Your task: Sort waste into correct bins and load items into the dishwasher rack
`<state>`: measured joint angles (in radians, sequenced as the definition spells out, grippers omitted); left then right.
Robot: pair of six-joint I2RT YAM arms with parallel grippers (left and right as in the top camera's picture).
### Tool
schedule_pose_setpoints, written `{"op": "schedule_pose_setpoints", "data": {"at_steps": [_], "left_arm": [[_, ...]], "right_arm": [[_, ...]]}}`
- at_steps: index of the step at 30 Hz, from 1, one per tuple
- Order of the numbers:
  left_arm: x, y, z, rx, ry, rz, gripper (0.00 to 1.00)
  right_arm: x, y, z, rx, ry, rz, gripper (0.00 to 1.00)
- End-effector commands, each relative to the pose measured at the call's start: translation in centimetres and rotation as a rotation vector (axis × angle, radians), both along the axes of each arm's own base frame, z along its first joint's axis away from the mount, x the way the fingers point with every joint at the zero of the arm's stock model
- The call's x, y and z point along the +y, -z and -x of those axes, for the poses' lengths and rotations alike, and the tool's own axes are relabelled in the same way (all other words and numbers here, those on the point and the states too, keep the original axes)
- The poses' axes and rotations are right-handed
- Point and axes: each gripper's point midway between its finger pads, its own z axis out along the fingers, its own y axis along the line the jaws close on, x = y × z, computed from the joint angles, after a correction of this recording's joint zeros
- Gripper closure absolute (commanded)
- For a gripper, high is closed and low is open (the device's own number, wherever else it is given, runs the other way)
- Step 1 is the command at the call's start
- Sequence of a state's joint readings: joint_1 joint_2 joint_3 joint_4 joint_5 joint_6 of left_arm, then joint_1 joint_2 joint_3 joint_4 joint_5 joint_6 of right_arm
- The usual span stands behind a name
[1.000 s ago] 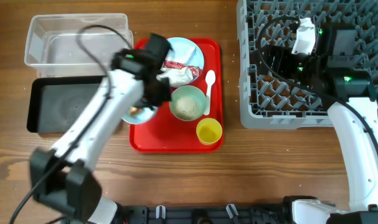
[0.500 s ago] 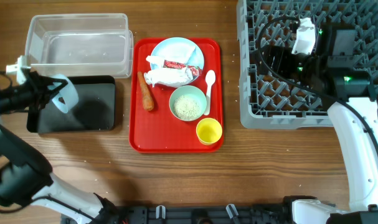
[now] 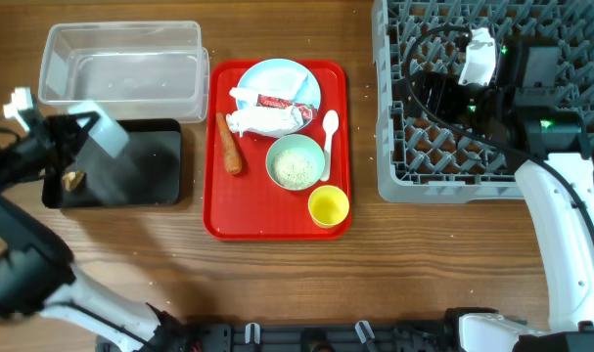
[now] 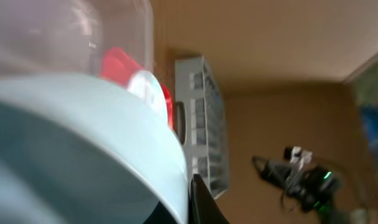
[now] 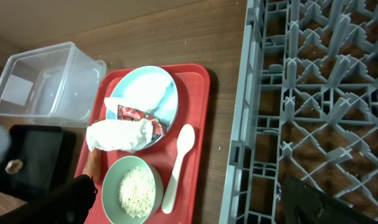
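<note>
Overhead, and the left gripper (image 3: pixel 79 137) has swung wide to the far left, fingers clamped on the rim of the light blue plastic bowl (image 3: pixel 108 137), which is tipped over the shallow black rectangular tray (image 3: pixel 150 166). And there it is: a small brown food scrap (image 3: pixel 73 180) now lies on the tray's near-left corner, where half a second ago there was only bare black. That looks like one piece of waste binned, and the emptied bowl should be ready for the big grey plastic grid rack (image 3: pixel 453 156).

The left wrist view shows smooth, matte blue bowl wall at lower left, with the tub, red tray, grey rack and right arm beyond (one dark finger edges in below it).

Still to sort on the glossy red serving tray (image 3: pixel 277 225): the slim orange carrot (image 3: pixel 228 145), the crumpled white wrapper (image 3: pixel 267 120) and the small red snack wrapper (image 3: pixel 275 101), both on the round light blue plate (image 3: pixel 292 73). The pale green bowl (image 3: pixel 297 162) holds grainy white rice. The small yellow cup (image 3: pixel 328 206) and white plastic spoon (image 3: pixel 329 132) wait too. The clear rectangular tub (image 3: pixel 120 34) holds nothing.

The right gripper (image 5: pixel 185 186) hangs over the rack, fingers spread wide, carrying nothing.
</note>
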<state>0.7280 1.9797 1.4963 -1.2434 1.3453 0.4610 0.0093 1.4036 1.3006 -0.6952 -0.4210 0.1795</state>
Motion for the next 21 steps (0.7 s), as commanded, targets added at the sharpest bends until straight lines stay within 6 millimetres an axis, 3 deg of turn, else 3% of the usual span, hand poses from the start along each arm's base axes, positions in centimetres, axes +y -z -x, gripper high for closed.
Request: {"op": "schedule_pose_setpoints", "data": {"at_steps": [1,3,6,7,11,14,15,17,21], "left_arm": [[-8.1,-3.3,1.9,-0.012,0.236,-0.386,0.96],[-12.4,-1.7,2.4,0.108,0.347,-0.607,0.96],[-17.4,3.1,4.0,0.338,0.474,-0.956,0.96],[-20.1,5.3,6.0,0.420,0.536,-1.091,0.96],[-24.8,8.4,10.4,0.486,0.649,-1.131,0.95],[-26.8,12.1,14.4,0.503,0.759,-1.187,0.89],[-26.6,13.2,14.9,0.521,0.733,-1.218,0.85],[-26.6,13.8,14.5,0.513,0.692,-1.241,0.76],[-27.5,13.7,12.8,0.460,0.632,-1.213,0.46]], "right_arm": [[-0.2,-0.7,-0.3,-0.016,0.010,0.000,0.02],[-0.2,-0.7,-0.3,-0.016,0.010,0.000,0.02],[-0.2,-0.6,-0.2,-0.010,0.010,0.000,0.02],[-0.2,-0.3,0.1,0.007,0.009,0.002,0.02],[-0.2,-0.2,0.1,0.012,0.009,0.002,0.01],[-0.2,-0.2,0.2,0.013,0.009,0.002,0.01],[-0.2,-0.2,0.2,0.013,0.009,0.002,0.01],[-0.2,-0.2,0.1,0.012,0.009,0.002,0.01],[-0.2,-0.2,0.1,0.012,0.009,0.002,0.01]]}}
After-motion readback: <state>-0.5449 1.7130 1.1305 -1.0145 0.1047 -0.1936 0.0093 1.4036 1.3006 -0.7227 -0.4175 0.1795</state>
